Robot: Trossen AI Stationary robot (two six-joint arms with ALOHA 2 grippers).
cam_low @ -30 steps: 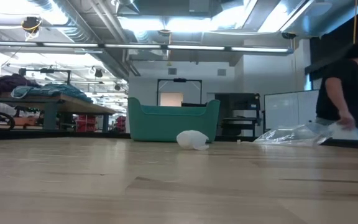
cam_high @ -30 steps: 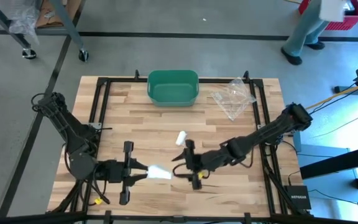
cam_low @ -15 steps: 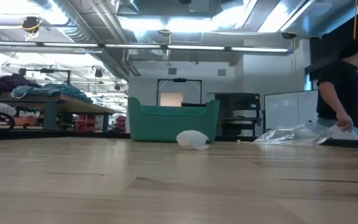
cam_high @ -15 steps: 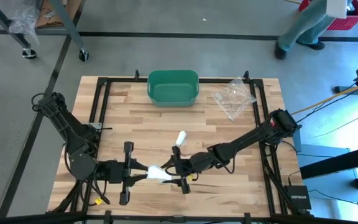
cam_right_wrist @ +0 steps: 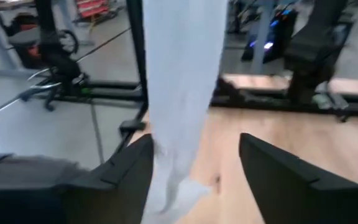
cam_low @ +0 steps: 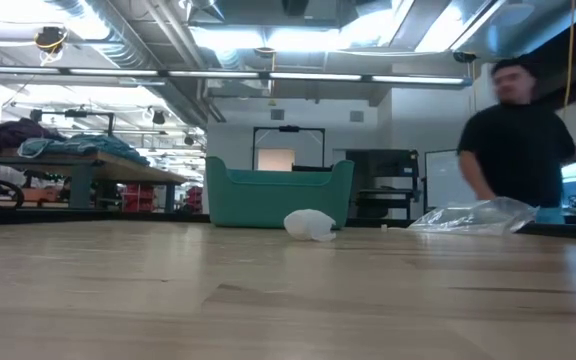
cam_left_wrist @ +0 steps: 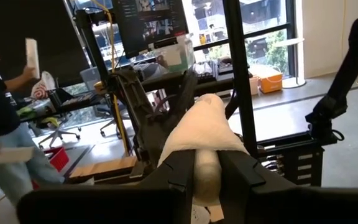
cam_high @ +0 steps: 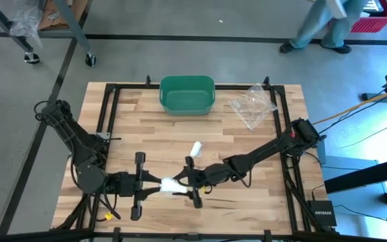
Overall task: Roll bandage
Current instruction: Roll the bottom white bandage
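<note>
A white bandage [cam_high: 171, 185] is held above the table near its front edge, with my left gripper [cam_high: 157, 187] shut on it. In the left wrist view the bandage [cam_left_wrist: 201, 127] sticks out as a loose bundle past the fingers. My right gripper [cam_high: 189, 183] faces it from the table's right, open. In the right wrist view the bandage [cam_right_wrist: 180, 74] hangs as a strip between my right gripper's [cam_right_wrist: 194, 152] two fingers, close to one of them. A small white roll [cam_high: 195, 148] lies on its side mid-table, also in the low view [cam_low: 310, 224]. My left gripper pinches the bandage's near end [cam_left_wrist: 205, 171] between its two fingers. The fingers [cam_left_wrist: 179, 171] lie level and come from the table's left. The bundle is lifted clear of the table and reaches out toward my right gripper. My right gripper: I cannot tell whether one finger [cam_right_wrist: 129, 171] touches the strip.
A green bin [cam_high: 187, 94] stands at the table's far edge, and a clear plastic bag [cam_high: 252, 104] lies at the far right. A person [cam_low: 518, 140] stands beyond the far right side of the table.
My right gripper has gone toward the table's left and down, up to the bandage held by my left gripper, so that the bandage's free end now stands between its fingers. The person beyond the table has walked on.
</note>
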